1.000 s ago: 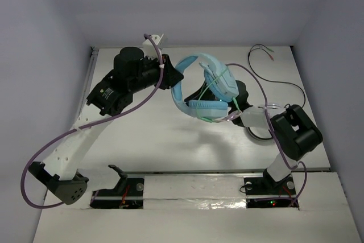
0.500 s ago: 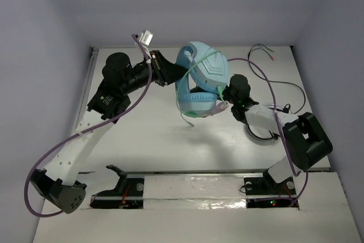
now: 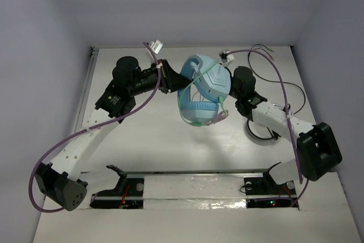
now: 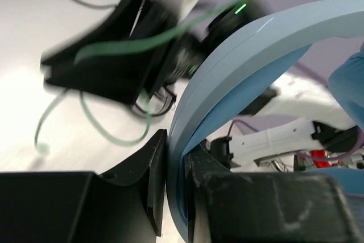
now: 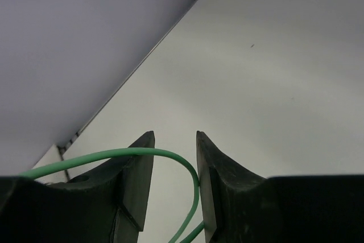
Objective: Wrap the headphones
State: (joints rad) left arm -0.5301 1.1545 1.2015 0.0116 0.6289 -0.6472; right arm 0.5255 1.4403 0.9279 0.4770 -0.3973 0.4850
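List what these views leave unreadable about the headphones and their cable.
- Right wrist view: the cable leaves the bottom edge between the right gripper fingers, so its ends are unseen.
- Top view: the headphones hide that gripper's fingertips.
- Left wrist view: the cable is motion-blurred, so its wraps cannot be counted.

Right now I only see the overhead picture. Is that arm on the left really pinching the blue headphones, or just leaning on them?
Observer: Pinching. Its own camera shows the left fingers shut on the blue headband, one on each side.
Operator: And the other arm, is it holding anything?
Observer: It doesn't look so. In its camera the right fingers stand apart, and the green cable loops loosely across the gap between them.
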